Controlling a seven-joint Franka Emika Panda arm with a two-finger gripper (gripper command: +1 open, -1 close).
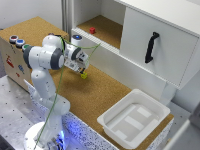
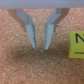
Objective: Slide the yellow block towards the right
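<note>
The yellow block is a tiny yellow-green cube on the cork tabletop, right under the arm's hand in the exterior view. In the wrist view the yellow block lies beside the fingers, outside their gap, and is cut off by the picture's edge. My gripper hangs just above the cork with its fingers a narrow gap apart, and only bare cork shows between them. In the exterior view the gripper sits directly over the block, partly hiding it.
A white plastic tray sits at the tabletop's near corner on the exterior view's right. Behind stands a white cabinet with a black door handle and an open shelf holding a small red cube. A box with coloured buttons stands on the exterior view's left.
</note>
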